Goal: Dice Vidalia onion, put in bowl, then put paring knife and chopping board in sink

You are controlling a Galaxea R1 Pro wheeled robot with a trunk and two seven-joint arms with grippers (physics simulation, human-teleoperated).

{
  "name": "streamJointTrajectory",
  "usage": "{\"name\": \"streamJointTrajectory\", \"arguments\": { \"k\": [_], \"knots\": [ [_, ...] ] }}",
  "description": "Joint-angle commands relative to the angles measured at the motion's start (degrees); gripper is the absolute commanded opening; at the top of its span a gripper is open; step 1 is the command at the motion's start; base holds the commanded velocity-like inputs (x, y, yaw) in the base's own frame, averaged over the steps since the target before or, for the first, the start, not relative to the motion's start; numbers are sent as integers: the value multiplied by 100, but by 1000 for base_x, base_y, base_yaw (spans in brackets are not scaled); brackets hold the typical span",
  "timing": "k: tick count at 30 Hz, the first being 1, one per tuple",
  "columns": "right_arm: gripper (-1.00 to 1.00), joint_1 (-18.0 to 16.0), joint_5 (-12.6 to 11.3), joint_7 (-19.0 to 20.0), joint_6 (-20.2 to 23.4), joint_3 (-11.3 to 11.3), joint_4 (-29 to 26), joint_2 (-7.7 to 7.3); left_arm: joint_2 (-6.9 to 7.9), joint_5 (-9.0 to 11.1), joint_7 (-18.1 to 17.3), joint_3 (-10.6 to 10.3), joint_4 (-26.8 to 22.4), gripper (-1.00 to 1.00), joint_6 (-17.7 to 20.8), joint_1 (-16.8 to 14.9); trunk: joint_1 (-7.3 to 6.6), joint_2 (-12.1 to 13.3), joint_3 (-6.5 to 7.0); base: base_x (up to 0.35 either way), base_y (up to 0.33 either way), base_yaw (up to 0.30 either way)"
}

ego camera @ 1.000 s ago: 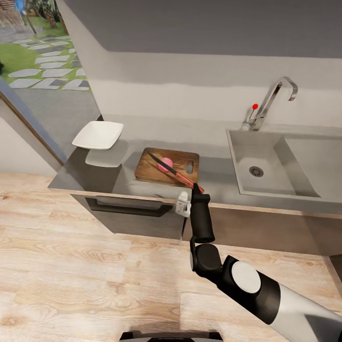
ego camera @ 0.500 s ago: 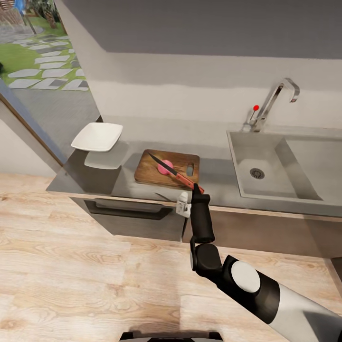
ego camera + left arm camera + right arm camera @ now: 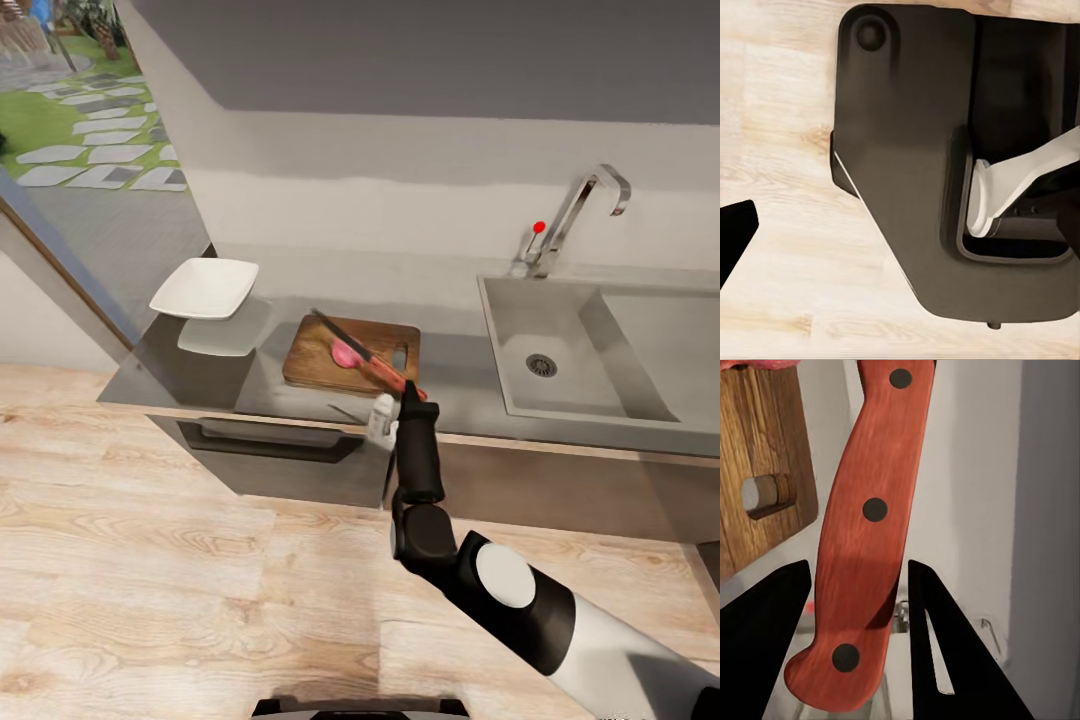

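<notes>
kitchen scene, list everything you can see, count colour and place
bowl: one, white, left end of the countertop
chopping board: one, brown wood, on the countertop between bowl and sink
onion: one, pink, on the board under the knife blade
knife: one, red handle, dark blade, across the onion
sink: one, grey, right, black drain
tap: one, chrome, red knob, behind the sink
floor: light wood
right end effector: black, fingers either side of the knife handle

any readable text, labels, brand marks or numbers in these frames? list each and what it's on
None: no readable text.
The paring knife handle carries three dark rivets, no brand mark.
The chopping board, bowl, sink and tap are unmarked; the tap's red knob is plain.
</notes>
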Motion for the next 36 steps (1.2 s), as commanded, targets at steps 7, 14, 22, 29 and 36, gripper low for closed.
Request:
{"name": "streamJointTrajectory", "arguments": {
  "k": [7, 14, 22, 29, 36],
  "knots": [
    [-100, -10, -58, -40, 32, -206, 61, 146, -2, 10, -46, 31, 14, 100, -8, 3, 4, -10, -8, 0, 0, 0],
    [-100, -8, -59, -35, 23, -431, 288, 241, -2, 4, -45, 31, 10, 100, -10, 3, 4, -10, -8, 63, 0, 0],
    [-100, -7, -43, -35, 23, -536, 791, 389, -2, 3, -45, 31, 6, 100, -22, 3, 4, -10, -8, 94, 0, 0],
    [-100, -9, -1, -49, 30, -558, 723, 512, -2, 3, -46, 31, 13, 100, -33, 3, 4, -10, -8, -28, 0, 0],
    [-100, -9, 11, -52, 40, -642, 548, 602, -2, 3, -46, 31, 15, 100, -37, 3, 4, -10, -8, -248, 0, 0]
  ]
}}
